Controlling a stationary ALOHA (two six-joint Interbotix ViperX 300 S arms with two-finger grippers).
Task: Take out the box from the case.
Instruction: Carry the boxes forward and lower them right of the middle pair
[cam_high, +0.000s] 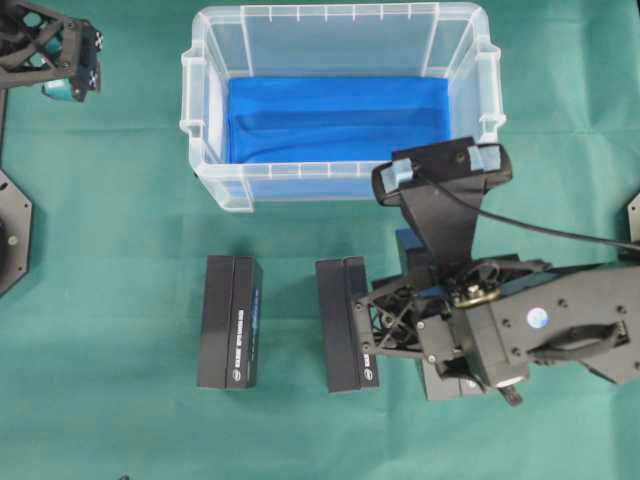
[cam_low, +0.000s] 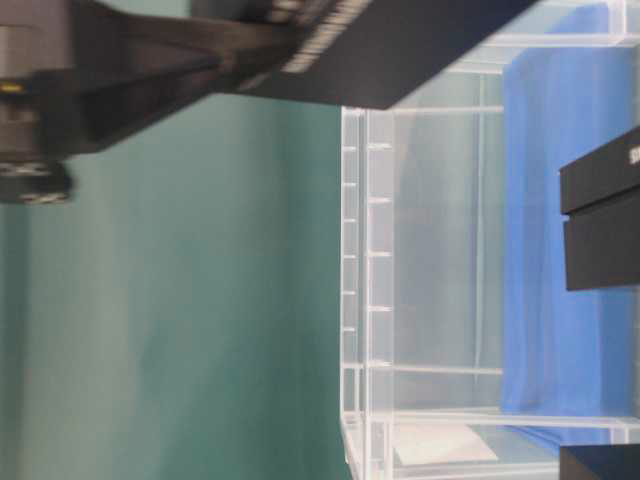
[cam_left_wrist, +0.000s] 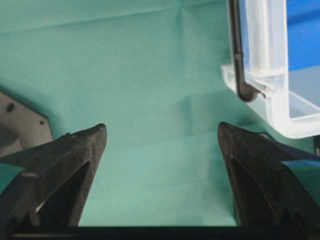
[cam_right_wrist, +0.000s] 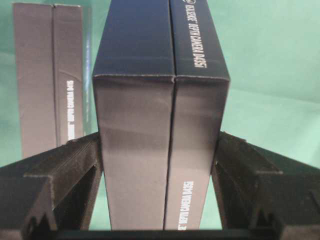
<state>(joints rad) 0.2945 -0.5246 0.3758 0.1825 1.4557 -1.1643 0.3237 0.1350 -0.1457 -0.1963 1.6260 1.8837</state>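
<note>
Right gripper (cam_right_wrist: 159, 165) is clamping the box (cam_right_wrist: 160, 125) between both fingers, near the table's front edge beside two boxes (cam_high: 288, 322) | Step advice: lowering level, releasing only once seated | case (cam_high: 215, 190) is lying behind, holding only its blue liner (cam_high: 335, 115) | left gripper (cam_left_wrist: 161, 145) is idling, jaws apart, far-left corner.

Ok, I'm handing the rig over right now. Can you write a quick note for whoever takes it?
Left gripper: open, empty, over bare cloth beside the case.
Right gripper: shut on the third box, outside the case near its front right corner.
First box and second box: on the cloth in front of the case.
Done: the overhead view shows only the blue liner in the case.
Left: set down the third box, probably beside the second box, and release. I cannot tell whether it touches the cloth yet.
</note>
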